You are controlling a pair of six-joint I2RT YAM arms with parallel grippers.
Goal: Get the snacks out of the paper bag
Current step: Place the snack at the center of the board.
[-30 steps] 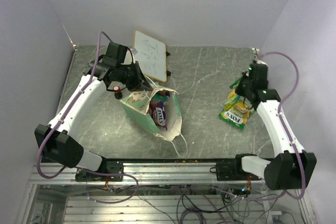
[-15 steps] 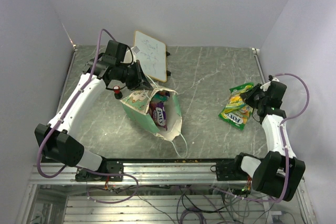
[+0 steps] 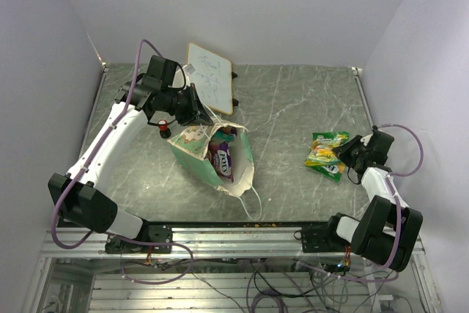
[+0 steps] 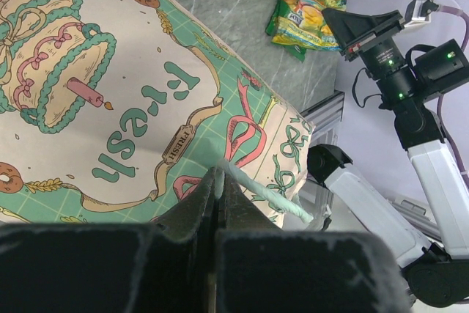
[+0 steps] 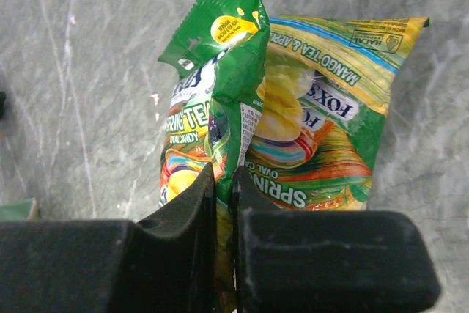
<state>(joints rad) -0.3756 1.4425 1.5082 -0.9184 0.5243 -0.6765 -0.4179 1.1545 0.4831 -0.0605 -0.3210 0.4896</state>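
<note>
At centre left of the top view, the paper bag is found lying tipped on the table, its mouth gaping toward the lower part of the frame, with a purple packet visible inside. The left gripper is pressed fully shut on the pale string handle at the bag's rim, so that the mouth is held up and open. At centre right of the top view, near the table's right edge and well apart from the bag, the right gripper is closed to a narrow slit on the right side of a green packet. This packet is folded along its length and overlaps a second packet, which lies flat on the table. Whether the green packet is lifted clear or resting on the surface cannot be told. A white board and a small red-and-black cylinder lie just beyond the bag at upper left and are not to be handled. The packets are judged to be light, limp and glossy, with loose contents that shift. They should therefore be taken by a crimped end seal or side edge, where the film is flat and double, rather than across the slippery puffed middle. The bag is judged to be thin, easily creased and easily torn. It should be restrained by the handle or rim only, without hard pulling, while the purple packet is drawn out through the mouth.
</note>
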